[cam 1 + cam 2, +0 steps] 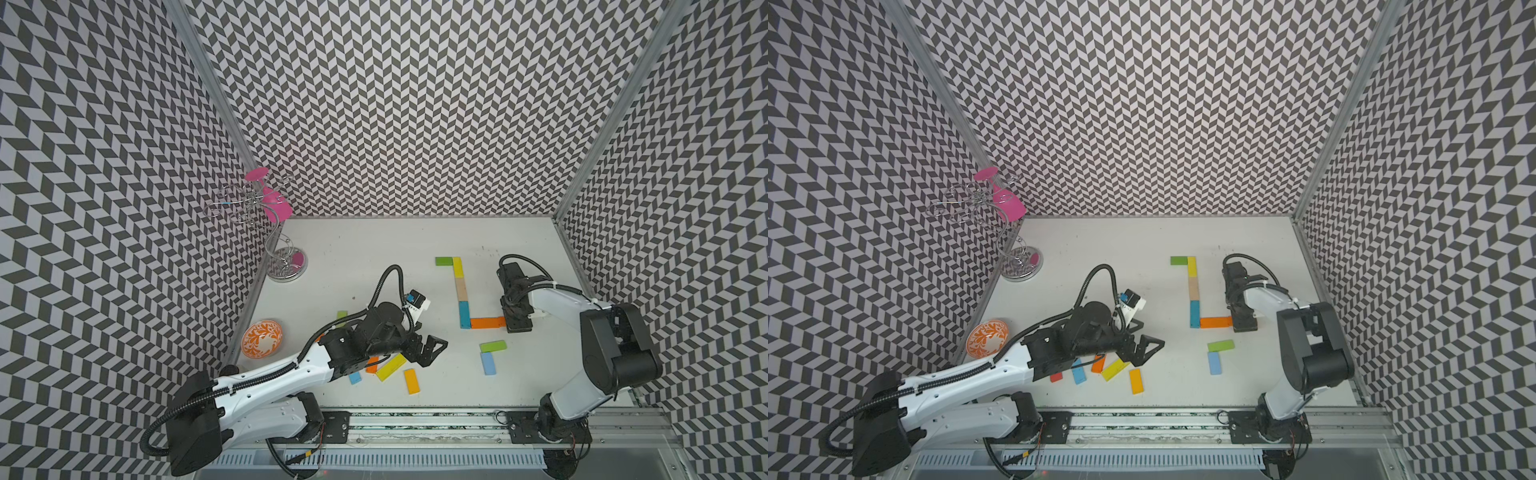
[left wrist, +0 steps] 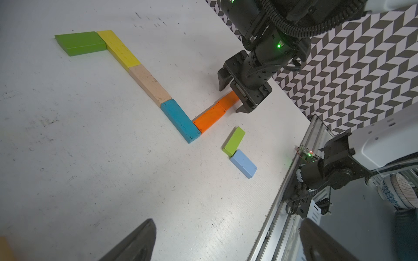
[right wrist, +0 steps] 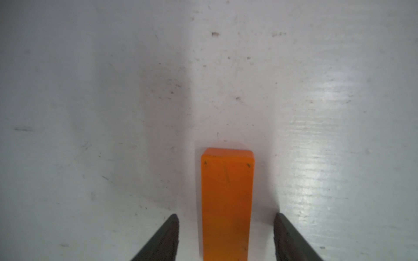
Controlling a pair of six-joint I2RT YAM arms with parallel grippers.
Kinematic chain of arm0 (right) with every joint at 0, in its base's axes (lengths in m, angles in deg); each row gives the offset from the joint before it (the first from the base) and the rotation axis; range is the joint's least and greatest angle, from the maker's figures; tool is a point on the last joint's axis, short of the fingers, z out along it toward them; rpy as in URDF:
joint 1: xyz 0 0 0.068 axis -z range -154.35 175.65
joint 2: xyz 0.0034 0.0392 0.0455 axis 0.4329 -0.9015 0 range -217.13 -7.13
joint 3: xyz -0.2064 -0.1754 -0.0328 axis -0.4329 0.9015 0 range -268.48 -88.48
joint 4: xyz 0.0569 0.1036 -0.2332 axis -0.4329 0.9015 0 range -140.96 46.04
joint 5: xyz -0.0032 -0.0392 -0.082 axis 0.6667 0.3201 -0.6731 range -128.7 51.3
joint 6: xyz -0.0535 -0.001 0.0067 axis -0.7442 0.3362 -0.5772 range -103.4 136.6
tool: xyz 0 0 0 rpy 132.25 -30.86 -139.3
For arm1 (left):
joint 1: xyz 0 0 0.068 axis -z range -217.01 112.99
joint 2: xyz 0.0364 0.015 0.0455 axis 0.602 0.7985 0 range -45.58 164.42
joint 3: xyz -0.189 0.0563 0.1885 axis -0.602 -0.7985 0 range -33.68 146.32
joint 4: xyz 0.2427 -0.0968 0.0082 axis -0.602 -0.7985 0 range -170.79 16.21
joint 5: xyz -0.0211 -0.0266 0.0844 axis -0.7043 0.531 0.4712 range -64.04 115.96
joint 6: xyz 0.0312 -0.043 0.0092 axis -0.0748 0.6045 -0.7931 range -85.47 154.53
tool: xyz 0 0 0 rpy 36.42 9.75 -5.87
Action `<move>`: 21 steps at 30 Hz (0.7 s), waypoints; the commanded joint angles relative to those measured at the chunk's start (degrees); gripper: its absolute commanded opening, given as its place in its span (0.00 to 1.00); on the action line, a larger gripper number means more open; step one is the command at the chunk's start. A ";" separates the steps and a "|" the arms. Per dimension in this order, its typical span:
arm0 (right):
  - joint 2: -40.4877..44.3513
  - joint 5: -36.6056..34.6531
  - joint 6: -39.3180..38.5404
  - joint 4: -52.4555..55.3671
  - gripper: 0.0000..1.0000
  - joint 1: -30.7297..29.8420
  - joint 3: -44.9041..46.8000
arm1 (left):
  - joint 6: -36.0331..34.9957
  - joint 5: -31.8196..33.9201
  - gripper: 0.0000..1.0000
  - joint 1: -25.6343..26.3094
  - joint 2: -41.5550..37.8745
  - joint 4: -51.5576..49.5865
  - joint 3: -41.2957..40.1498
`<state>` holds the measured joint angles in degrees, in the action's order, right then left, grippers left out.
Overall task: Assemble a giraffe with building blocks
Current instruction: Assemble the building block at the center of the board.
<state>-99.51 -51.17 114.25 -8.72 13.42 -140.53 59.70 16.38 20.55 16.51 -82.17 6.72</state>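
Observation:
Building blocks lie flat in a line on the white table: green (image 1: 444, 261), yellow (image 1: 457, 268), tan (image 1: 461, 289) and blue (image 1: 464, 314), then orange (image 1: 487, 323) turning off to the right. In the left wrist view a second orange block (image 2: 229, 100) continues that row. My right gripper (image 3: 226, 217) stands open astride this block, with a gap on each side. The left gripper (image 1: 432, 353) hangs open and empty near loose blocks: yellow-green (image 1: 390, 367), orange-yellow (image 1: 411, 381), red (image 1: 1056, 377).
A green block (image 1: 493, 346) and a light blue block (image 1: 488, 363) lie at the front right. The orange-patterned bowl (image 1: 262, 337) sits by the left wall. A wire stand (image 1: 286, 266) holding a pink glass (image 1: 274, 203) fills the back left corner.

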 commanded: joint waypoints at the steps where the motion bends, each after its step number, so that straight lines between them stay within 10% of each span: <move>1: 3.70 -0.45 0.52 2.05 0.75 -0.51 0.55 | 0.37 1.28 1.00 -0.33 -1.04 -0.87 -0.24; 10: 17.42 -4.73 -6.58 8.03 0.81 -0.90 1.05 | 4.36 5.21 1.00 2.18 3.05 -3.57 2.04; 21: 40.96 -16.66 -27.77 12.49 0.79 0.18 -0.34 | 15.00 14.08 1.00 15.43 27.66 -7.80 17.30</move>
<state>-62.44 -62.49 94.97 1.97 13.14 -139.74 70.56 27.26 33.80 40.18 -88.71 20.14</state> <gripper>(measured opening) 0.792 0.998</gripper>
